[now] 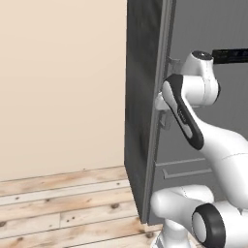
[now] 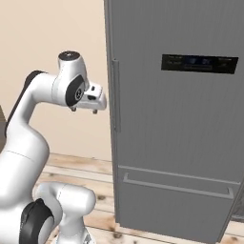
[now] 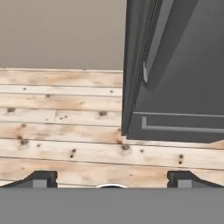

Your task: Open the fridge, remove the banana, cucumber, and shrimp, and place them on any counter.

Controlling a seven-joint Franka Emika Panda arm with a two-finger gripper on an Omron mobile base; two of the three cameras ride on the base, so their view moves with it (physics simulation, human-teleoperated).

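The tall dark grey fridge (image 2: 181,138) stands shut, with its long vertical bar handle (image 2: 116,95) along the door's left edge and a black dispenser panel (image 2: 199,63) high up. My gripper (image 2: 84,110) hangs open and holds nothing, just left of the handle at about its mid height. In the hand view the gripper (image 3: 112,179) looks down past the fridge (image 3: 183,65) corner to the floor, its fingertips (image 3: 41,179) set wide apart. From the left base view the fridge (image 1: 140,97) shows its side. The banana, cucumber and shrimp are hidden. The counter is out of view.
A beige wall (image 1: 58,82) stands left of the fridge, above pale wooden floor planks (image 1: 63,208). The fridge's lower drawer carries a horizontal bar handle (image 2: 176,187). My own elbow and forearm (image 1: 186,116) stand well clear of the fridge front.
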